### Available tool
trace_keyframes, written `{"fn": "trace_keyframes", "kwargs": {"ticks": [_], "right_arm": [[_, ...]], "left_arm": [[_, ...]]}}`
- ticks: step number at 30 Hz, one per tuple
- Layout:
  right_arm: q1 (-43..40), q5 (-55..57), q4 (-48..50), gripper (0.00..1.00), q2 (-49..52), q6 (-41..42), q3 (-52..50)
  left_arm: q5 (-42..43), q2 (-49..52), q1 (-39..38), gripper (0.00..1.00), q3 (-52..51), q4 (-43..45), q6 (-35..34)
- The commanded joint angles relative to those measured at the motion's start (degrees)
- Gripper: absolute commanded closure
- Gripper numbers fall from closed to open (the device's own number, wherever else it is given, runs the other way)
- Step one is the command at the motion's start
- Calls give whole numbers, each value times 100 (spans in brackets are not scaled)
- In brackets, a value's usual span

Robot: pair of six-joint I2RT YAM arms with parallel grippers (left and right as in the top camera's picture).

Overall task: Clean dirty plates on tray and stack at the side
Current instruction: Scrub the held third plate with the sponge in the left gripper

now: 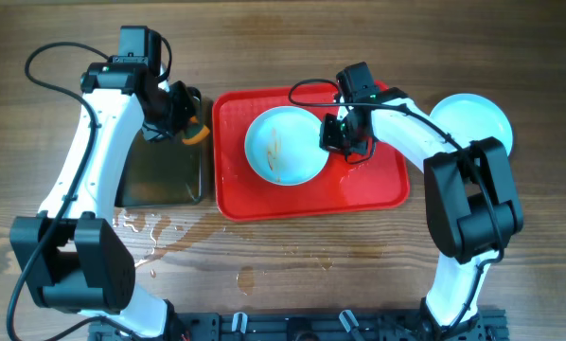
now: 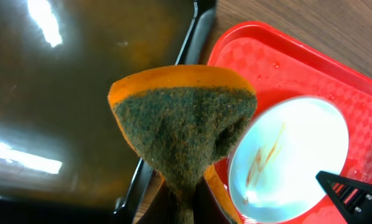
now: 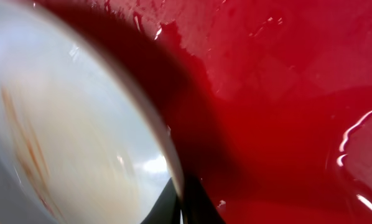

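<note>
Here, one tray (image 1: 382, 189), two plates (image 1: 281, 147) (image 1: 474, 118); right gripper (image 1: 344, 142) tight on one rim, left gripper (image 1: 185, 119) on sponge (image 2: 186, 118).

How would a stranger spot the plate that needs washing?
Find the big red tray in the middle of the table; one round pale plate lies on it, the right gripper pinching its right rim. Unlike the clean plate on bare wood to the right, it carries thin brown-orange streaks.
</note>
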Motion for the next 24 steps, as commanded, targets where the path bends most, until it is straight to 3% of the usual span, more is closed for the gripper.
{"fn": "trace_keyframes", "kwargs": {"ticks": [1,7,13,24], "right_arm": [[13,122,13,95,155,-55,-103],[17,-205,52,96,177,-358,-103],[42,-306,81,95,177,-422,-103],[61,-308,90,96,177,-435,-103]], "left_arm": [[-20,-2,-275,96,-192,216,109],[319,2,-863,96,-737,1134,173],[503,168,-1561,96,-1193,2282,1239],[573,1233,-1672,96,-1193,2385,1305]]}}
